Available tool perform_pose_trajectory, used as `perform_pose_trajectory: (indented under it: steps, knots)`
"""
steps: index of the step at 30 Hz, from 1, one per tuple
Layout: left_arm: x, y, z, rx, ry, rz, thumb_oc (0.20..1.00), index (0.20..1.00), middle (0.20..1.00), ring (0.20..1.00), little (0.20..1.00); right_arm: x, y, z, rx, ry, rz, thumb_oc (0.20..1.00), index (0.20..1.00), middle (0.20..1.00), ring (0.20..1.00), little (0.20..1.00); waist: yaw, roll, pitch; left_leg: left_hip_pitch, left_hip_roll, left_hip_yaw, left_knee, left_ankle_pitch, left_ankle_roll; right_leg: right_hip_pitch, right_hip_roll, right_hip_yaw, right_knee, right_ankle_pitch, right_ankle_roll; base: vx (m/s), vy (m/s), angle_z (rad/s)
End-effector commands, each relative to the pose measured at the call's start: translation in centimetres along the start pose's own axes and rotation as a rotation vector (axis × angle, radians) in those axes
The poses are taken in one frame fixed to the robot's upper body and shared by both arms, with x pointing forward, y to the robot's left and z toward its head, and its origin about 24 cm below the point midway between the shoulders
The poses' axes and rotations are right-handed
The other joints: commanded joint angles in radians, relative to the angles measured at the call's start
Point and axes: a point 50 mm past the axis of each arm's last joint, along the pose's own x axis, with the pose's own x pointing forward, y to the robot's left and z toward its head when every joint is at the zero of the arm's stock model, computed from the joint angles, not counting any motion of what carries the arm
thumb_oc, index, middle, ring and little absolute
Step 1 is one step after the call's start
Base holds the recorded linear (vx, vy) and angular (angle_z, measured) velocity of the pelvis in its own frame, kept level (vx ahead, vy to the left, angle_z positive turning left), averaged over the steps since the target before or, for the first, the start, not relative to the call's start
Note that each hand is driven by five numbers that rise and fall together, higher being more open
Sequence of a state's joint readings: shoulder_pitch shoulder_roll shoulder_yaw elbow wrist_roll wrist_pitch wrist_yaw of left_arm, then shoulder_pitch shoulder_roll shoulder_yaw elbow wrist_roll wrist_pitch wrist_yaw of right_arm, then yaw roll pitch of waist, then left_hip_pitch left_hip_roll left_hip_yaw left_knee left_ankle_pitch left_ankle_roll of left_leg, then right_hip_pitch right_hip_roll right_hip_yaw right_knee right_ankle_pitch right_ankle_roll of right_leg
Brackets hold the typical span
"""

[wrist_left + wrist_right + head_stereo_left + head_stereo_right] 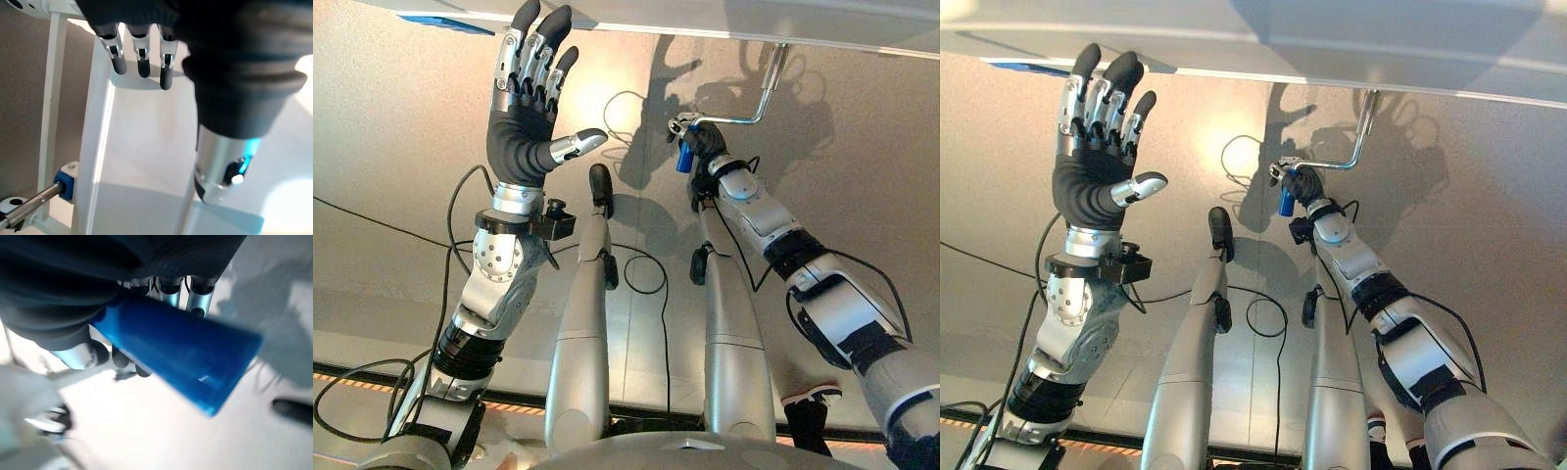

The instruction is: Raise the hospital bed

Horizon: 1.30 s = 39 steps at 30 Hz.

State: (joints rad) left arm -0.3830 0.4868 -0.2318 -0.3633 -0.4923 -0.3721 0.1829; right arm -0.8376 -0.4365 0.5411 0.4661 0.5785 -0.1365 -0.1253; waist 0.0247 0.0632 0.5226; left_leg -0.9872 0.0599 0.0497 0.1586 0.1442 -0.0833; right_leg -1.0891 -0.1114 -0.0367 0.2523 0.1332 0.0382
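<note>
The white hospital bed frame (705, 20) runs along the top of the eye views. A silver crank rod (766, 93) hangs down from it and bends toward a blue handle (683, 157). My right hand (698, 140) is shut on that blue handle (186, 357), fingers curled round it in the right wrist view. My left hand (530, 93) is raised to the left, open with straight fingers, close under the bed's edge. In the left wrist view its fingers (142, 54) hover over a white bed panel (146, 147).
A blue patch (445, 22) shows on the bed's underside at the upper left. A white bed frame post (51, 83) and a metal rod with a blue end (63, 178) appear in the left wrist view. Pale floor (862, 166) lies below.
</note>
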Motion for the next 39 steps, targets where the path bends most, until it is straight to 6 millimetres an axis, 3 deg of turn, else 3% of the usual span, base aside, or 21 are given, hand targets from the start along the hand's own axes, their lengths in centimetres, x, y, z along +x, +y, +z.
perform_pose_trajectory:
  steps: [1, 4, 5, 9, 11, 20, 28, 30, 31, 32, 33, 39]
  knots:
    - [-0.9, -0.6, 2.9, 0.058, -0.126, -0.074, 1.0, 1.0, 1.0, 1.0, 1.0, -1.6, 6.1, 7.6, 0.211, -0.437, 0.318, 0.2, 0.2, 0.2, 0.2, 0.2, -0.04, 0.042, -0.003, 0.026, -0.055, -0.003, 0.064, -0.091, 0.01, 0.069, -0.042, -0.004, 0.01, -0.064, 0.121, 0.0, 0.0, 0.0]
    - [-1.1, -0.3, 3.0, 0.074, -0.123, -0.073, 1.0, 1.0, 1.0, 1.0, 1.0, -2.7, 4.3, 7.9, 0.261, -0.48, 0.267, 0.2, 0.2, 0.2, 0.2, 0.2, -0.048, 0.04, -0.003, 0.032, -0.055, -0.001, 0.066, -0.094, 0.01, 0.077, -0.041, -0.001, 0.01, -0.066, 0.121, 0.0, 0.0, 0.0]
    - [-1.3, 0.1, 3.2, 0.102, -0.123, -0.074, 1.0, 1.0, 1.0, 1.0, 1.0, -3.8, 2.7, 8.1, 0.286, -0.516, 0.225, 0.2, 0.2, 0.2, 0.2, 0.2, -0.056, 0.038, -0.003, 0.038, -0.054, 0.0, 0.065, -0.095, 0.009, 0.08, -0.041, 0.001, 0.01, -0.067, 0.122, 0.0, 0.0, 0.0]
    - [-1.5, 0.4, 3.4, 0.119, -0.122, -0.073, 1.0, 1.0, 1.0, 1.0, 1.0, -5.0, 1.5, 8.3, 0.295, -0.55, 0.207, 0.2, 0.2, 0.2, 0.2, 0.2, -0.063, 0.034, -0.003, 0.043, -0.053, 0.001, 0.064, -0.095, 0.008, 0.085, -0.039, 0.002, 0.01, -0.068, 0.123, 0.0, -0.009, 0.01]
    - [-1.9, 0.9, 3.7, 0.142, -0.118, -0.071, 1.0, 1.0, 1.0, 1.0, 1.0, -6.9, -0.1, 8.8, 0.33, -0.605, 0.186, 0.2, 0.2, 0.2, 0.2, 0.2, -0.073, 0.029, -0.003, 0.057, -0.051, 0.001, 0.059, -0.094, 0.005, 0.096, -0.034, 0.002, 0.009, -0.069, 0.124, -0.02, -0.039, 0.05]
    - [-2.2, 1.7, 4.5, 0.146, -0.134, -0.06, 1.0, 1.0, 1.0, 1.0, 1.0, -8.8, -2.8, 10.4, 0.396, -0.741, 0.091, 0.2, 0.2, 0.2, 0.2, 0.2, -0.085, 0.016, -0.003, 0.077, -0.047, 0.006, 0.051, -0.093, 0.001, 0.111, -0.026, 0.006, 0.005, -0.07, 0.125, -0.01, -0.036, 0.02]
    - [-2.5, 2.6, 5.0, 0.131, -0.151, -0.029, 1.0, 1.0, 1.0, 1.0, 1.0, -10.7, -7.9, 10.6, 0.468, -0.871, -0.184, 0.2, 0.2, 0.2, 0.2, 0.2, -0.101, -0.003, -0.003, 0.089, -0.045, 0.005, 0.046, -0.099, -0.001, 0.122, -0.018, 0.008, 0.002, -0.078, 0.124, 0.0, -0.035, 0.0]
    - [-2.5, 2.6, 5.0, 0.13, -0.151, -0.03, 1.0, 1.0, 1.0, 1.0, 1.0, -10.7, -7.9, 10.6, 0.468, -0.871, -0.184, 0.2, 0.2, 0.2, 0.2, 0.2, -0.1, -0.004, -0.003, 0.089, -0.045, 0.005, 0.047, -0.099, -0.001, 0.121, -0.018, 0.009, 0.002, -0.078, 0.124, 0.0, 0.0, 0.0]
    - [-2.5, 2.7, 5.1, 0.124, -0.155, -0.02, 1.0, 1.0, 1.0, 1.0, 1.0, -11.2, -9.3, 10.3, 0.449, -0.877, -0.281, 0.2, 0.2, 0.2, 0.2, 0.2, -0.104, -0.008, -0.003, 0.094, -0.044, 0.004, 0.046, -0.101, -0.002, 0.126, -0.017, 0.007, 0.001, -0.079, 0.124, 0.0, 0.0, 0.0]
    - [-2.5, 2.7, 5.1, 0.123, -0.155, -0.021, 1.0, 1.0, 1.0, 1.0, 1.0, -11.2, -9.3, 10.3, 0.448, -0.878, -0.282, 0.2, 0.2, 0.2, 0.2, 0.2, -0.103, -0.008, -0.003, 0.095, -0.044, 0.005, 0.046, -0.101, -0.002, 0.126, -0.017, 0.007, 0.001, -0.079, 0.124, 0.0, -0.05, -0.01]
    - [-2.4, 2.7, 5.0, 0.108, -0.158, -0.021, 1.0, 1.0, 1.0, 1.0, 1.0, -11.4, -11.4, 8.8, 0.435, -0.83, -0.432, 0.2, 0.2, 0.2, 0.2, 0.2, -0.109, -0.012, -0.003, 0.098, -0.043, 0.003, 0.047, -0.103, -0.002, 0.131, -0.015, 0.007, 0.002, -0.082, 0.124, 0.0, -0.03, 0.0]
    - [-2.1, 2.8, 4.7, 0.096, -0.167, -0.015, 1.0, 1.0, 1.0, 1.0, 1.0, -11.7, -13.6, 6.7, 0.456, -0.777, -0.629, 0.2, 0.2, 0.2, 0.2, 0.2, -0.108, -0.012, -0.003, 0.099, -0.042, -0.001, 0.041, -0.102, -0.004, 0.131, -0.012, 0.005, -0.001, -0.085, 0.123, 0.0, -0.033, 0.02]
